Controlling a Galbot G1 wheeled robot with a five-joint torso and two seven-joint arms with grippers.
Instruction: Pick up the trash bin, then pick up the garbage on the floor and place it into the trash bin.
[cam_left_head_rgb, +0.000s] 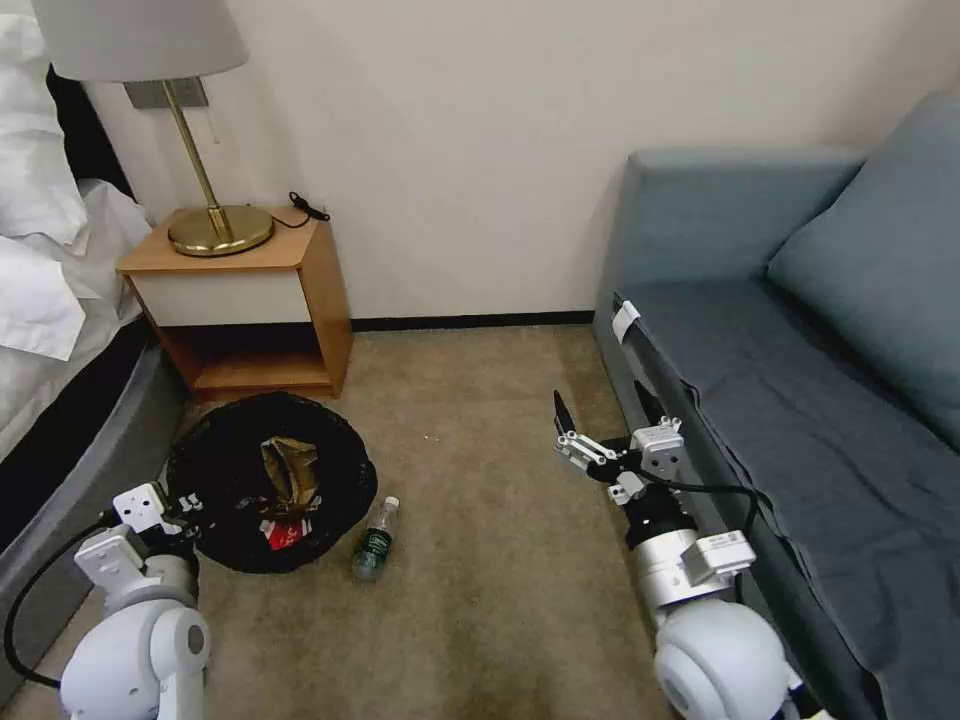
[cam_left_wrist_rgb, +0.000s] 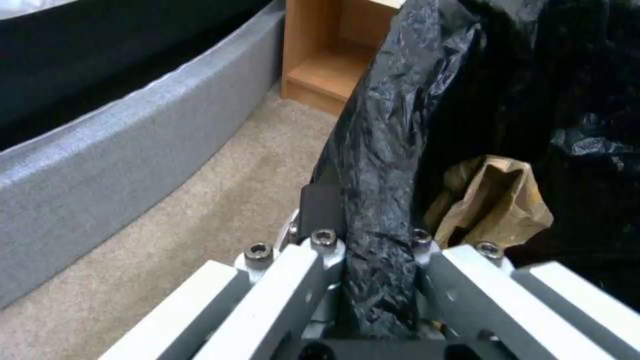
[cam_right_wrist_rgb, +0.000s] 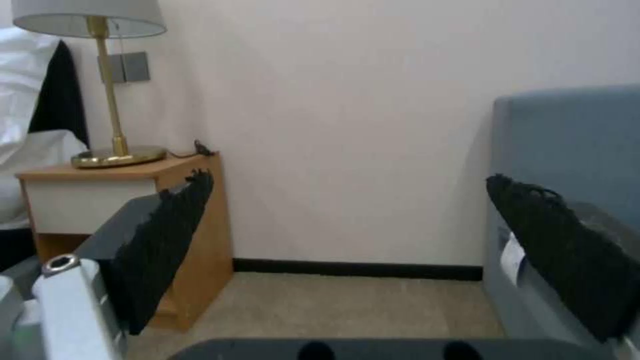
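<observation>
**roomwatcher:** So the left gripper (cam_left_wrist_rgb: 373, 260) had its fingers pinched on the rim of the trash bin (cam_left_head_rgb: 225, 470), black liner bunched between them. The bin sat low by the nightstand (cam_left_head_rgb: 245, 300), next to the bed (cam_left_head_rgb: 60, 420). Gripping the rim made sense to me: it kept the mouth facing up for drop-ins.

**carpetguy:** Anything in it?

**roomwatcher:** Yep, a brown-gold snack wrapper (cam_left_head_rgb: 288, 470) and a red-and-white packet (cam_left_head_rgb: 283, 537) were lying inside. The green-labelled bottle (cam_left_head_rgb: 375, 542) was on the carpet, just beside the bin's rim (lying on its side, cap pointing away from the robot).

**carpetguy:** And the other arm?

**roomwatcher:** The right gripper (cam_left_head_rgb: 575, 435) hung in the air alongside the sofa (cam_left_head_rgb: 800, 400), fingers spread wide, holding nothing. My guess is the bottle was what remained, and the spread fingers suited reaching for it.
</observation>
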